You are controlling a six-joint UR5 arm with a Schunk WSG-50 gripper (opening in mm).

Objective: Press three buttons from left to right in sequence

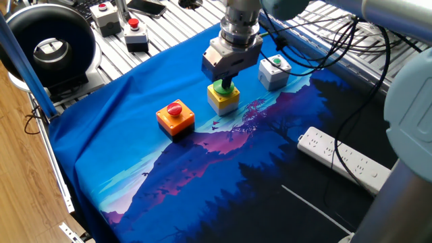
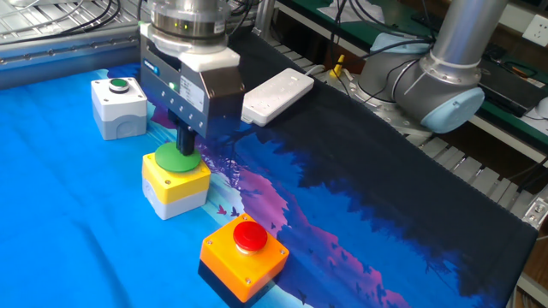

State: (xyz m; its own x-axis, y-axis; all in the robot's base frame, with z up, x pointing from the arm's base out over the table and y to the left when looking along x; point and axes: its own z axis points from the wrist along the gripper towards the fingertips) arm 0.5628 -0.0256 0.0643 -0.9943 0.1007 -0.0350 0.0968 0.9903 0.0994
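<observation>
Three button boxes stand in a row on the blue cloth. The orange box with red cap (image 1: 175, 116) (image 2: 245, 255) is at the left of the row. The yellow box with large green cap (image 1: 223, 99) (image 2: 175, 181) is in the middle. The grey-white box with small green cap (image 1: 274, 71) (image 2: 118, 106) is at the right. My gripper (image 1: 226, 84) (image 2: 186, 149) points straight down over the yellow box. Its dark fingers are shut together, and their tips touch the far side of the large green cap.
A white power strip (image 1: 341, 159) (image 2: 276, 94) lies on the cloth's dark side. A grey box (image 1: 104, 16) and a black box (image 1: 136, 35) with red caps stand on the metal table beyond the cloth, next to a black round device (image 1: 48, 39). Cables hang behind the arm.
</observation>
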